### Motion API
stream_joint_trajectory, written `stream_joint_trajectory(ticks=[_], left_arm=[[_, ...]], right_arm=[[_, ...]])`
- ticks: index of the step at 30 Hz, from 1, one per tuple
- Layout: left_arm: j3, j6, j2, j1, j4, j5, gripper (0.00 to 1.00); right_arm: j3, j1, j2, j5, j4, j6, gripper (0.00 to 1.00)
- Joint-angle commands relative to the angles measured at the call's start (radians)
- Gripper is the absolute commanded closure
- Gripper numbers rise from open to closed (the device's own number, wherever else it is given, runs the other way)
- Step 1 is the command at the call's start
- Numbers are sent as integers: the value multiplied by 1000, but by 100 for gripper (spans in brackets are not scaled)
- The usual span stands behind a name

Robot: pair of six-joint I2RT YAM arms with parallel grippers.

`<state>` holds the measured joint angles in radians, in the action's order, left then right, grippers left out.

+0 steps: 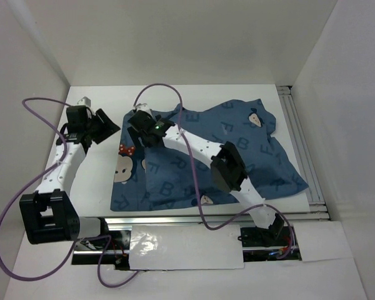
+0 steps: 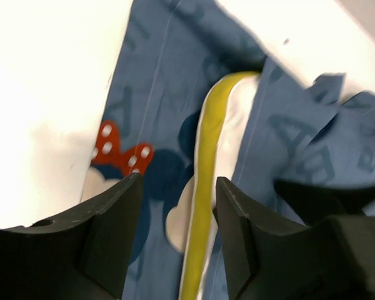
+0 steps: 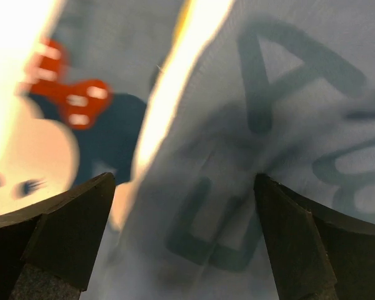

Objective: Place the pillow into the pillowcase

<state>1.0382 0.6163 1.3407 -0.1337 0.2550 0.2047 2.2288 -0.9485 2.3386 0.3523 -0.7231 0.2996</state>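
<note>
The blue pillowcase (image 1: 237, 150) lies spread over the table, bulging. The pillow is almost wholly inside it; only a strip of white with its yellow seam (image 2: 206, 156) shows at the case's left opening. My left gripper (image 1: 109, 128) is part open in the air left of the case, and in its wrist view (image 2: 178, 187) the seam runs between the jaws without being pinched. My right gripper (image 1: 137, 134) is open just to the right, over the case's upper layer (image 3: 269, 94); its jaws (image 3: 184, 187) stand wide apart above the lettered fabric. The pillow edge (image 3: 169, 81) shows blurred there.
A mouse face with a red bow (image 1: 126, 161) is printed near the case's left edge. An aluminium rail (image 1: 300, 137) runs along the table's right side and another (image 1: 206, 215) along the front. White walls enclose the table. Purple cables loop from both arms.
</note>
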Motion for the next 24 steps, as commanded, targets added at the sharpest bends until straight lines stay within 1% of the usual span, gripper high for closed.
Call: stream_joint_trajectory(ticks=[1,4,5,6,7,8,9,10,11,12,13,14,15,16,18,19,20,21,22,24], left_arm=[[-66,-29,-58,-3,52,-27,36],[-96,-49,-78,-3,52,-18,36],[-107,-49,-78,-3,52,-18,36],[-107,-61,-78,-3,52,-8,36],[-116,-61,-78,-3,52,-8,36],[-116,-75,-87,-3,38,4,36],[-127,-84,-87,-3,29,18,36],[-127,-93,-87,-3,4,31,37],[-127,-93,-87,9,4,32,37],[-127,-93,-87,9,-5,41,38],[-138,-105,-87,25,-29,51,38],[-147,-115,-87,46,-46,94,38],[-161,-124,-87,61,-66,111,38],[-170,-124,-87,77,-86,122,38],[-188,-134,-97,141,-140,134,38],[-197,-135,-97,160,-152,134,38],[-207,-125,-97,176,-163,160,38],[-207,-125,-97,190,-195,194,40],[-216,-116,-97,222,-212,240,40],[-228,-116,-97,262,-232,240,40]], right_arm=[[38,4,100,88,-108,79,0],[38,13,152,106,-133,108,0],[38,13,163,119,-147,121,7],[38,25,174,155,-156,151,27],[38,37,174,175,-156,162,56],[23,37,163,191,-156,162,100],[8,50,125,191,-147,162,100],[-50,50,55,171,-59,106,100],[-90,50,54,171,-58,105,100],[-136,50,9,153,-14,40,100],[-187,50,-93,89,84,3,100],[-274,50,-146,62,115,-23,100],[-311,59,-242,13,137,-60,100],[-339,59,-289,-13,166,-80,100],[-455,59,-387,-26,215,-111,100],[-509,59,-497,-64,294,-111,100],[-565,59,-554,-84,345,-111,100],[-677,59,-608,-107,390,-111,100],[-722,69,-702,-146,452,-125,100],[-809,79,-777,-171,481,-113,100]])
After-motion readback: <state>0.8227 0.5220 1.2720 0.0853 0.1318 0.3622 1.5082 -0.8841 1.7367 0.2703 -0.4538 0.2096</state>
